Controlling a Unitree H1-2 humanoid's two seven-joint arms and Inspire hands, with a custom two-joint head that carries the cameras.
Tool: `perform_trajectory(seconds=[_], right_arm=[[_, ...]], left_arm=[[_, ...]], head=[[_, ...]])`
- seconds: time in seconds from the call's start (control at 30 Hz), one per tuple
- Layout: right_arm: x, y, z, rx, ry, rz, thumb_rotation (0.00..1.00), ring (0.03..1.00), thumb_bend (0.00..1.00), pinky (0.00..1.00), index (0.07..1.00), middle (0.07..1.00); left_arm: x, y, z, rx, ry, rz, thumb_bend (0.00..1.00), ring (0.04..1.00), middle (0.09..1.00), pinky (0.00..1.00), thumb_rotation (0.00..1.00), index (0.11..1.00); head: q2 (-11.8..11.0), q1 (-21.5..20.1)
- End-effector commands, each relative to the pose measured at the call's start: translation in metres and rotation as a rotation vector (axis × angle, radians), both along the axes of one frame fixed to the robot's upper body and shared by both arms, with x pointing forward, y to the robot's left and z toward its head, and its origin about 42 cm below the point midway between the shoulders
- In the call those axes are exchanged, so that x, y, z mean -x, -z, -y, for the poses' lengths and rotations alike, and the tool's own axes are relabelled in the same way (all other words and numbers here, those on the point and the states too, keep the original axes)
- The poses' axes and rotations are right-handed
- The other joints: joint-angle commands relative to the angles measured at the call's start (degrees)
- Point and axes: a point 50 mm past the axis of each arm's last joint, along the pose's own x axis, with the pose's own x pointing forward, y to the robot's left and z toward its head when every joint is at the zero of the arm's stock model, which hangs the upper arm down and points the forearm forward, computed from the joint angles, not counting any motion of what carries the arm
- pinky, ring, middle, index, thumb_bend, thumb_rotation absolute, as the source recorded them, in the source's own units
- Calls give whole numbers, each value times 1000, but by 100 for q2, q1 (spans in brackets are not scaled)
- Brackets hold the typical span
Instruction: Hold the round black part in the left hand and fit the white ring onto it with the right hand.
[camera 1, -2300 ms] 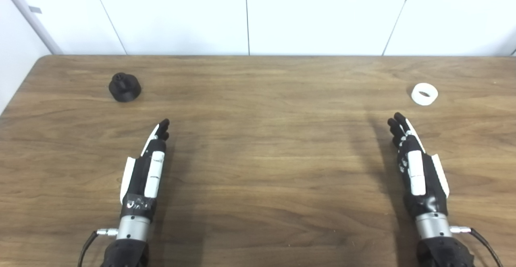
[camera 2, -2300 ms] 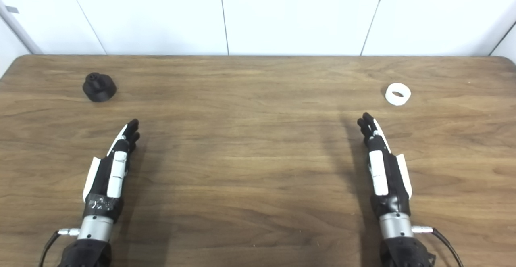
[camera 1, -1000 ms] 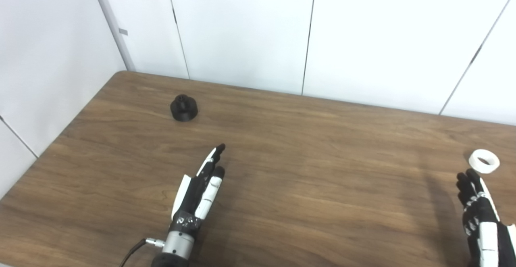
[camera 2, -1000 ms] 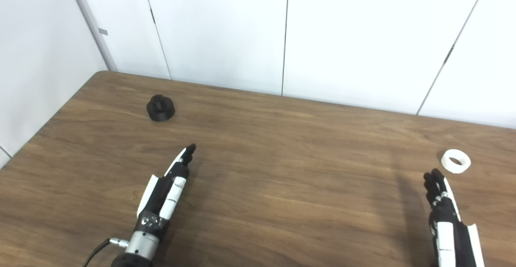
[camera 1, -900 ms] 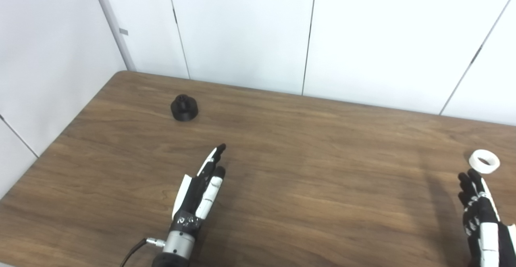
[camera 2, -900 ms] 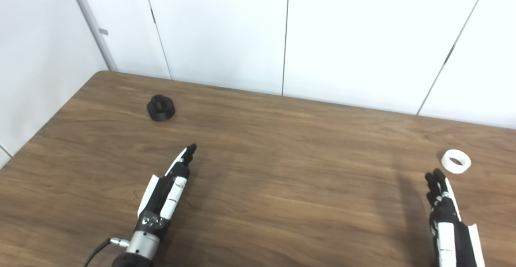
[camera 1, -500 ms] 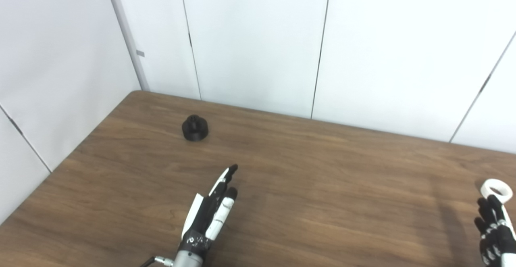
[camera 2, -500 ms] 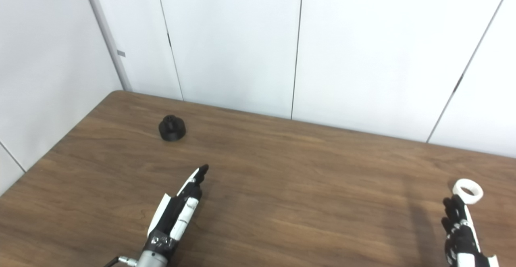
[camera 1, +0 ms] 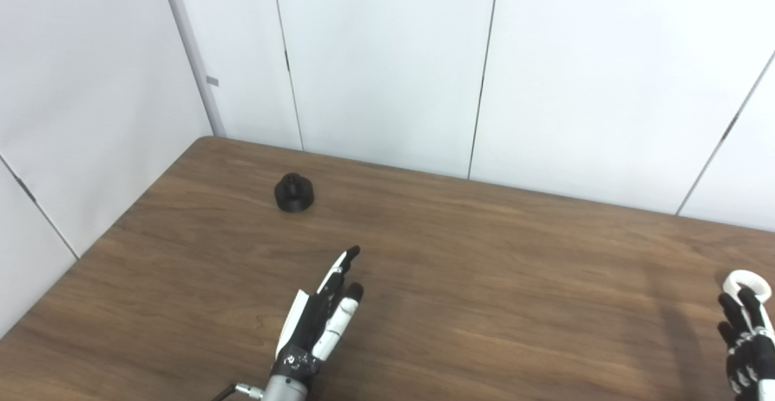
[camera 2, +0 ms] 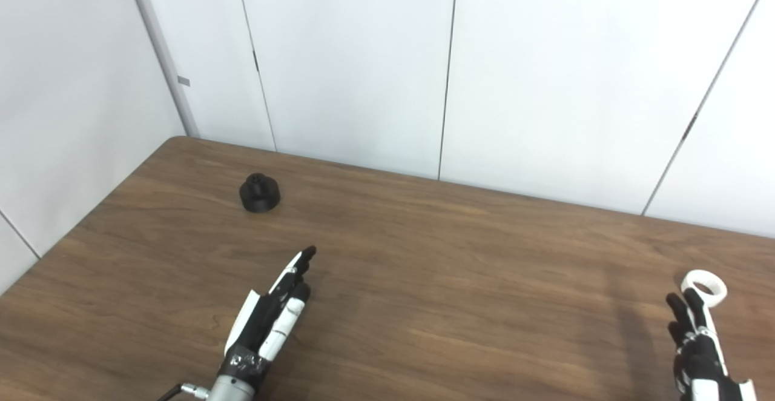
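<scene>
The right hand (camera 2: pixel 696 340) is creeping up until its fingertips overlap the white ring (camera 2: pixel 703 285) at lower right, though actual contact is unclear. Upper left, the round black part (camera 1: pixel 293 192) is sitting untouched, well apart from the left hand (camera 1: pixel 321 319), fingers extended, empty. No containers are showing on the table (camera 1: pixel 484 255); both hands are lying open, seemingly staging their grasps.

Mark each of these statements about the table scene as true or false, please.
1. The left hand holds the black part. False: the part sits alone on the table, beyond the fingertips.
2. The white ring lies on the table near the right hand. True.
3. The ring is already fitted on the black part. False: they lie far apart, at opposite sides.
4. Both hands are open and hold nothing. True.
5. The black part is near the table's left far corner. True.
</scene>
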Motion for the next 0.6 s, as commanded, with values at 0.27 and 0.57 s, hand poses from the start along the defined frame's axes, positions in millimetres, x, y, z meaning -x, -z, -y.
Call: perform_trajectory(seconds=[0.27,0.57], right_arm=[[23,40,8,-11,51,-149,1000,990,460,1000,971,948],[20,40,4,-19,41,-154,1000,985,481,1000,973,945]], left_arm=[[-6,-42,-12,-33,-143,101,831,973,958,989,352,945],[-32,-82,-54,-242,-298,90,954,1000,974,1000,356,927]], head=[[18,-8],[54,10]])
